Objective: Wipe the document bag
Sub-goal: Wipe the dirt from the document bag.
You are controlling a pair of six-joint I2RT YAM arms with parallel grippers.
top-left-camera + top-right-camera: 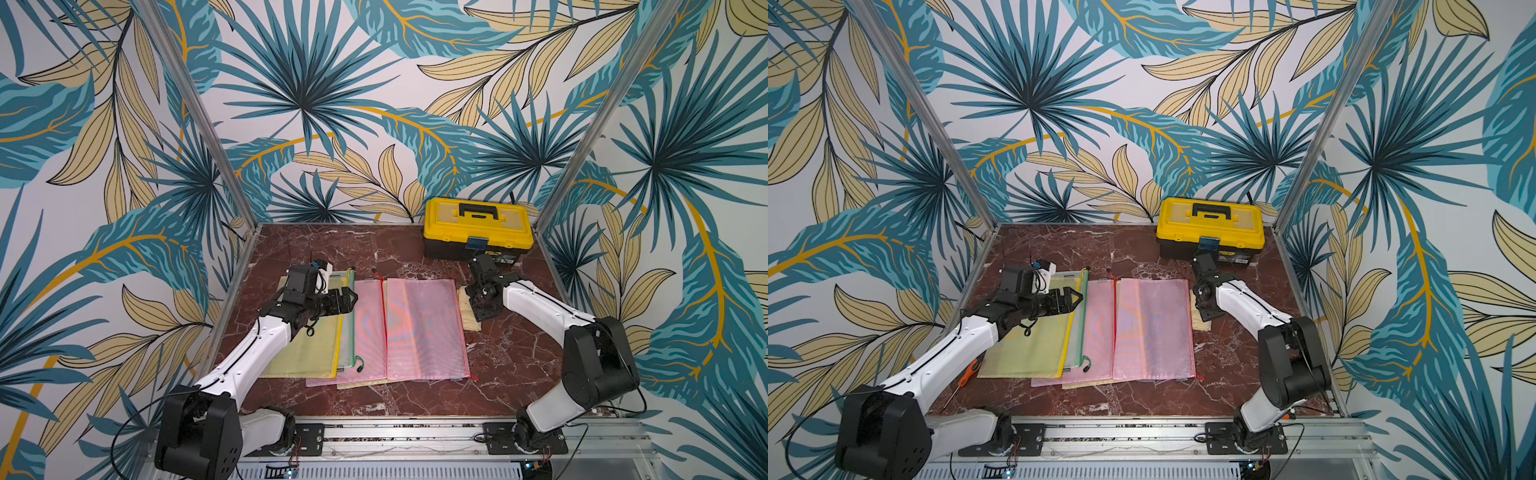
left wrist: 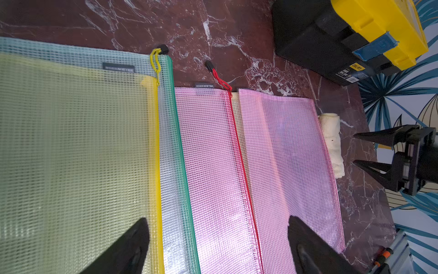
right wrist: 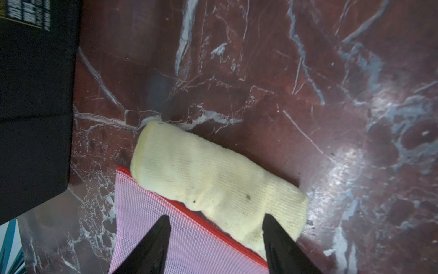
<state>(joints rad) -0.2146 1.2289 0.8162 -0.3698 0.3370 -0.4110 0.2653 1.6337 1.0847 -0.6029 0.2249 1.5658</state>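
Bright, even light falls from above in both top views, leaving only soft shadows on the marble surface (image 1: pixel 498 365). Whitish glare sits on that surface in the right wrist view. The pink document bags (image 1: pixel 424 328) show rainbow moiré bands (and a pale sheen in the left wrist view). The leaf-print walls (image 1: pixel 62 208) stretch toward the edges. The yellow document bag's mesh is visible in the left wrist view.

Folded yellow cloth (image 3: pixel 213 187) overlapping pink doc bag (image 3: pixel 142 208) edge, jaws apart above both, marble table (image 3: pixel 284 83)
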